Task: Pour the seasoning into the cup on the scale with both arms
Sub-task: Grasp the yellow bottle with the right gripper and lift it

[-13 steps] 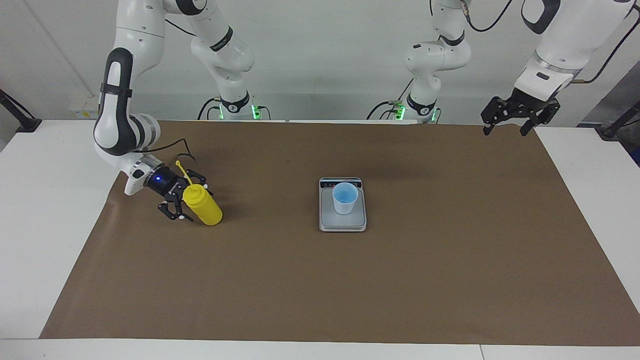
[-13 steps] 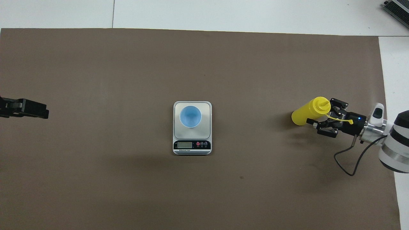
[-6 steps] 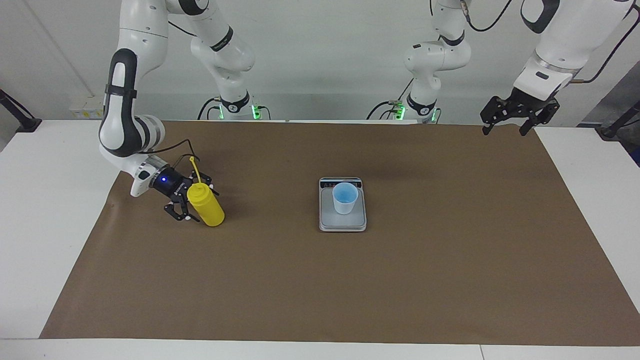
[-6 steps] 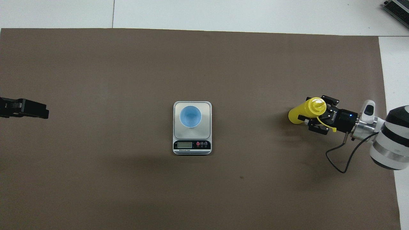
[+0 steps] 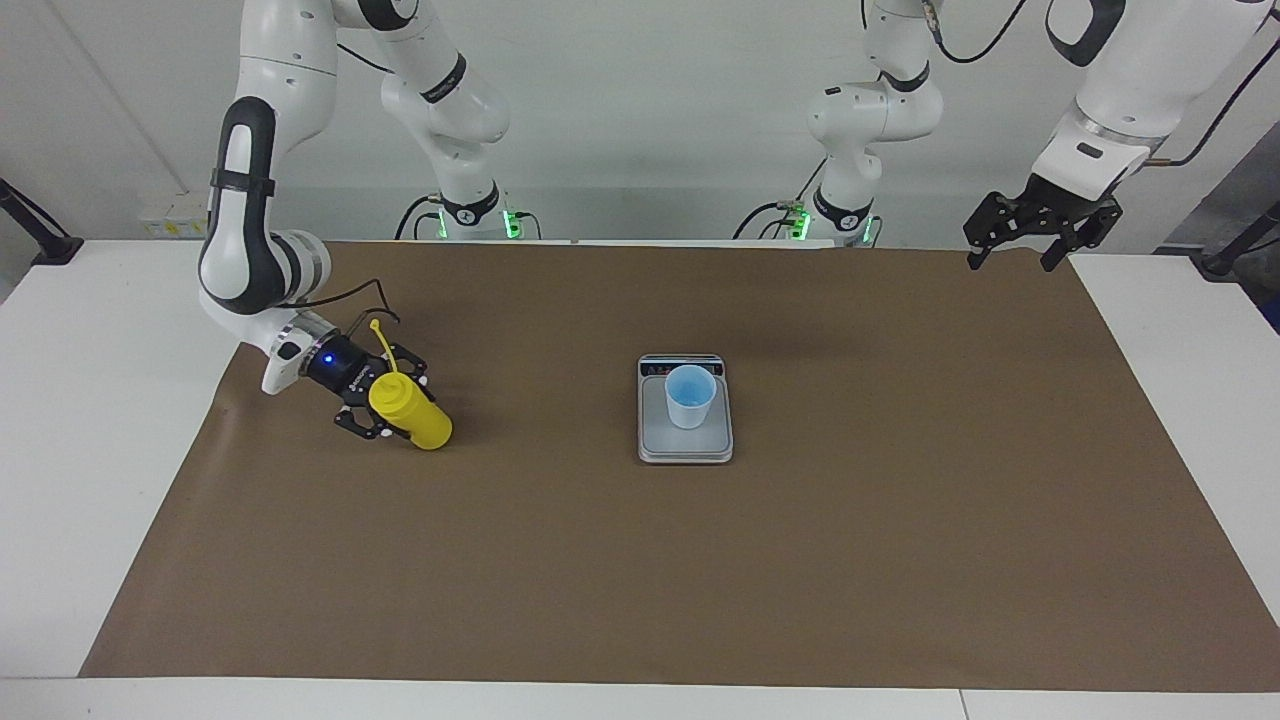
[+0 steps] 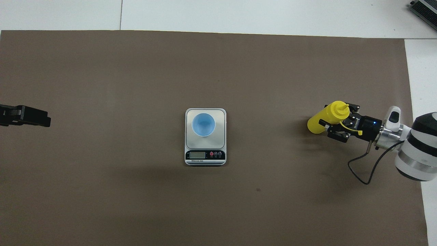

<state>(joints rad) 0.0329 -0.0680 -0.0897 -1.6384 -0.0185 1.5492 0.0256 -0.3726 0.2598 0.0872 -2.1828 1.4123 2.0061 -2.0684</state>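
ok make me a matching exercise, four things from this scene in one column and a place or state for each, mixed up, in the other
1. small yellow plastic squeeze bottle
2. light blue tapered plastic cup
3. flat silver-grey digital scale
4. left gripper

a. on the brown mat, mid-table
b. open, up over the mat's side
c. tilted, between the right gripper's fingers
d. upright on the weighing plate

Pairs: 1-c, 2-d, 3-a, 4-b

Bare brown mat surrounds the scale; only the cup stands on it.
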